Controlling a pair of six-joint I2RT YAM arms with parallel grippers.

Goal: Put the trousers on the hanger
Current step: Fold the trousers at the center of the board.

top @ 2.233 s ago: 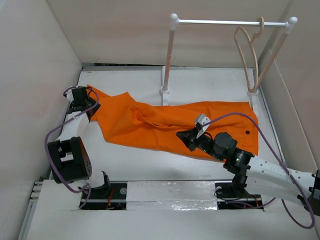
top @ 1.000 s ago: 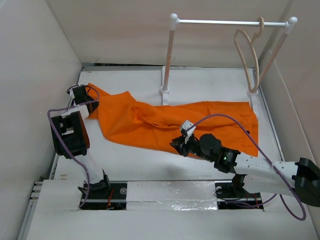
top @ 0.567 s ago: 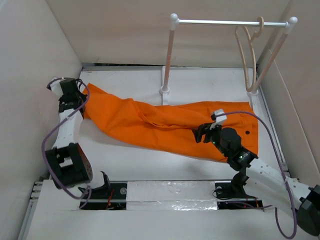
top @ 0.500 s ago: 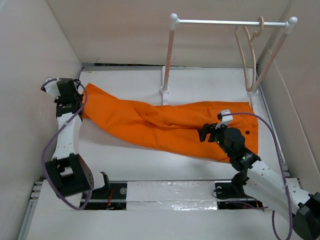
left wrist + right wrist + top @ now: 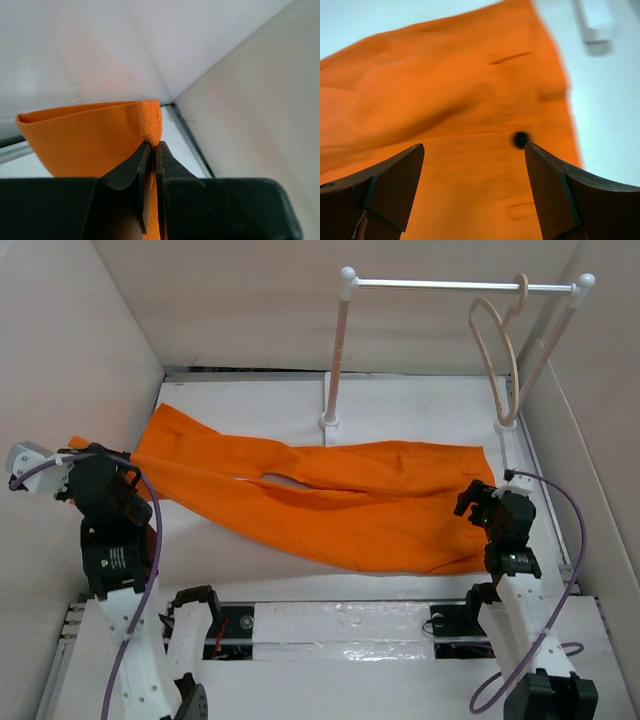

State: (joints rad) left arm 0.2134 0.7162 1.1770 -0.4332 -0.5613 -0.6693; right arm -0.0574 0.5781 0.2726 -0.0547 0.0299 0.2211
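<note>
The orange trousers (image 5: 330, 502) lie stretched across the table, legs toward the left, waist at the right. My left gripper (image 5: 88, 462) is at the far left edge, shut on a leg cuff; in the left wrist view the cuff of the trousers (image 5: 100, 135) is pinched between the dark fingers (image 5: 172, 170). My right gripper (image 5: 478, 502) hovers open over the waist end. In the right wrist view the trousers (image 5: 445, 100) fill the frame, and the dark waist button (image 5: 521, 139) sits just inside the right finger (image 5: 555, 190). The beige hanger (image 5: 497, 340) hangs on the rod at the back right.
A white rack (image 5: 340, 350) with a metal rod (image 5: 450, 285) stands at the back of the table, its feet just behind the trousers. Beige walls (image 5: 70, 350) close in the left, back and right sides.
My left gripper pulled the leg cuff left and up, stretching the trousers out. My right gripper opened and moved right to the waist end.
</note>
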